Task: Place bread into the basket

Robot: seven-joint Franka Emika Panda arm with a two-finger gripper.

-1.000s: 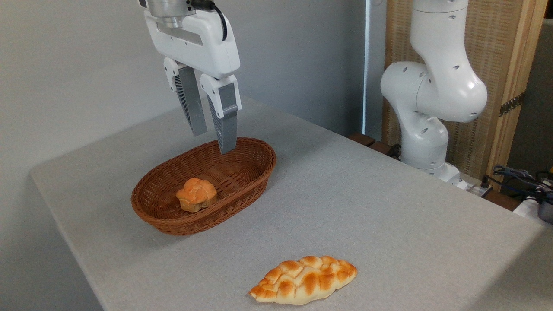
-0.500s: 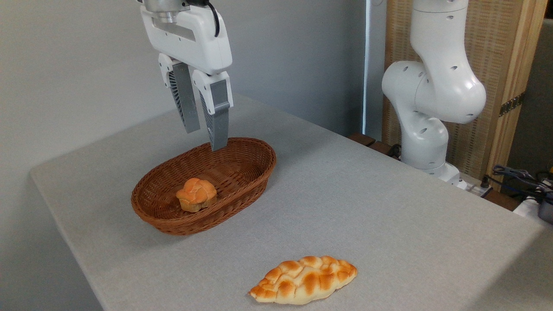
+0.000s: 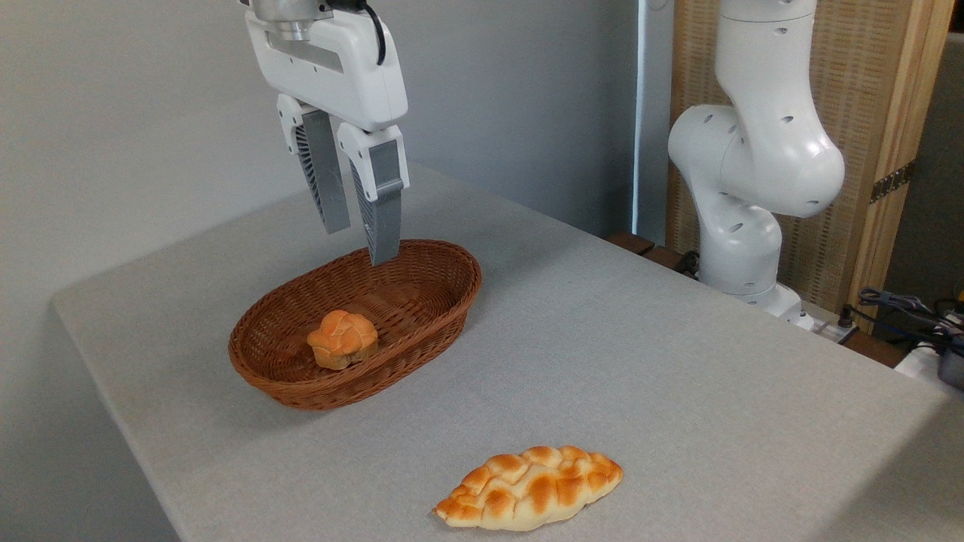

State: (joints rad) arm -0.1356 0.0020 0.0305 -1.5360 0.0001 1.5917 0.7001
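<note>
The arm's upper part was cut off by the top edge. The gripper (image 3: pixel 360 239) hung above the far end of the basket (image 3: pixel 286 380), pointing down, its fingers (image 3: pixel 382 218) wide apart and empty. The bread (image 3: pixel 343 339) sat inside the basket, near its front wall. A braided loaf (image 3: pixel 529 488) lay on the tabletop (image 3: pixel 640 361), well apart from the basket.

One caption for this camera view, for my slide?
Open gripper above basket holding the bread; braided loaf outside.
</note>
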